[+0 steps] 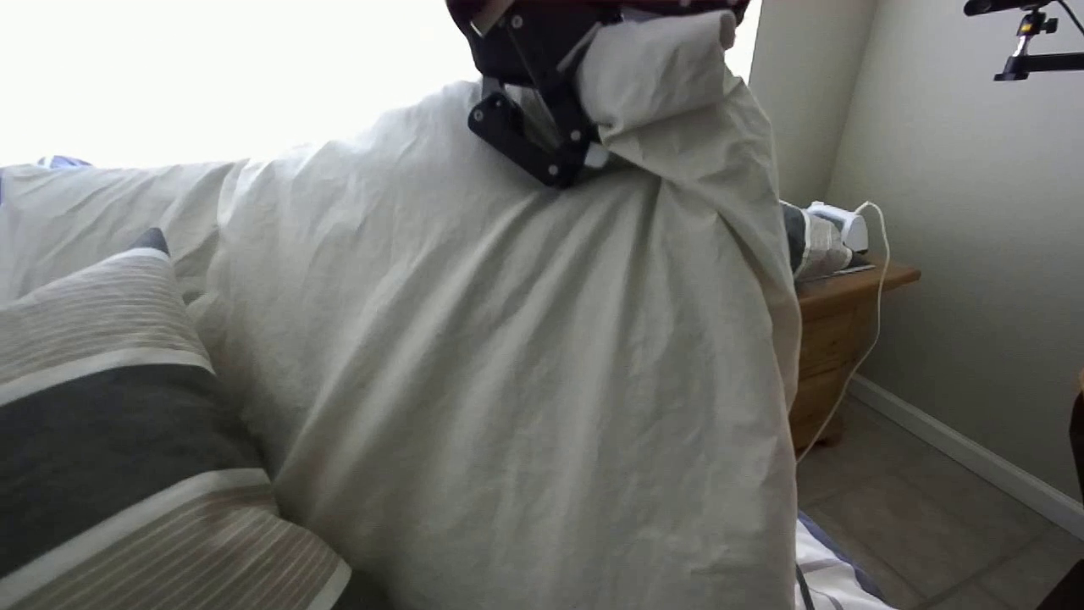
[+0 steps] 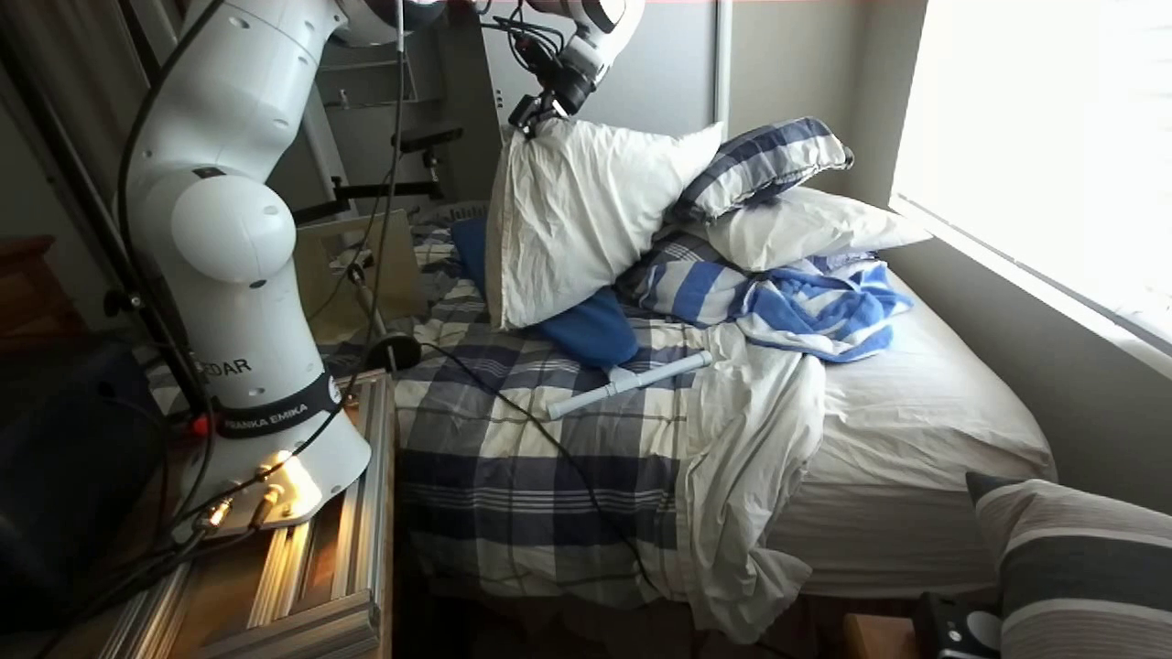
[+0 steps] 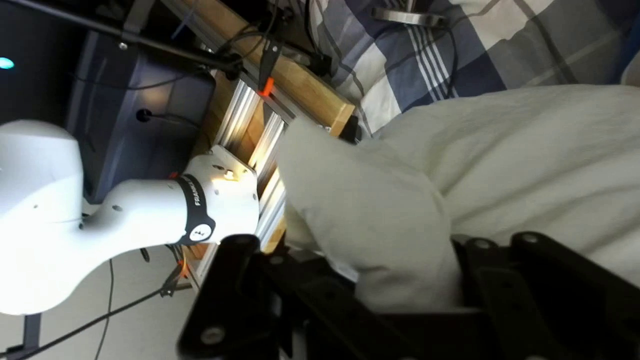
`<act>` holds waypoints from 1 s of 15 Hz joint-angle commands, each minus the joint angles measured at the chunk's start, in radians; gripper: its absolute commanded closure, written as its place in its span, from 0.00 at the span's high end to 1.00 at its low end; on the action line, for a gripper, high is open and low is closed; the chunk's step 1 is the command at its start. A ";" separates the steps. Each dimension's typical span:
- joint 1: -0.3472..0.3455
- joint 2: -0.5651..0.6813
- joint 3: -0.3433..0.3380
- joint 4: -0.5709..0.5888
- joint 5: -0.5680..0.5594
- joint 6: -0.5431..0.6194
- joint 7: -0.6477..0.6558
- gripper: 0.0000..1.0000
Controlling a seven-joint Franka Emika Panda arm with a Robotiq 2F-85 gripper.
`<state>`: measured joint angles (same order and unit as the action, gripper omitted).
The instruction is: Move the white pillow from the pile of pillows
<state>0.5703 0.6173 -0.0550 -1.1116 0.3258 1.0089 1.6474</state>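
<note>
- The bed [image 2: 925,435] spans the middle of an exterior view, a blue-and-white plaid bedspread [image 2: 522,476] covering much of it and a white sheet showing toward the window [image 2: 1053,101].
- The robot arm [image 2: 229,229] stands beside the bed and reaches out over it.
- The white pillow [image 2: 586,220] is tipped up on edge above the bed, just beside the pile [image 2: 792,215]; whether its lower edge touches anything, I cannot tell.
- A second white pillow [image 2: 829,233] lies in the pile, tilted, with a plaid pillow [image 2: 769,165] leaning on top of it.
- A grey-striped pillow [image 2: 1090,558] sits in the near foreground, well apart from the pile.
- A striped towel [image 2: 819,316], blue and white, is crumpled below the second white pillow.
- A blue cushion [image 2: 586,334] rests on the bedspread, partly hidden by the white pillow.
- A pale T-shaped tube [image 2: 632,384] lies near the blue cushion.
- The end effector [image 3: 395,265] is closed on the white pillow's top, a thick fold of cloth bunched between its fingers [image 1: 567,161].
</note>
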 commanded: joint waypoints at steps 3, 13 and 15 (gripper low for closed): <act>0.013 -0.173 -0.025 -0.317 0.153 0.041 0.213 0.00; -0.118 -0.385 0.140 -0.708 0.122 0.203 0.522 0.00; -0.125 -0.445 0.153 -0.796 0.040 0.268 0.475 0.00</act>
<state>0.4800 0.3311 0.0607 -1.7133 0.4451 1.2129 2.0948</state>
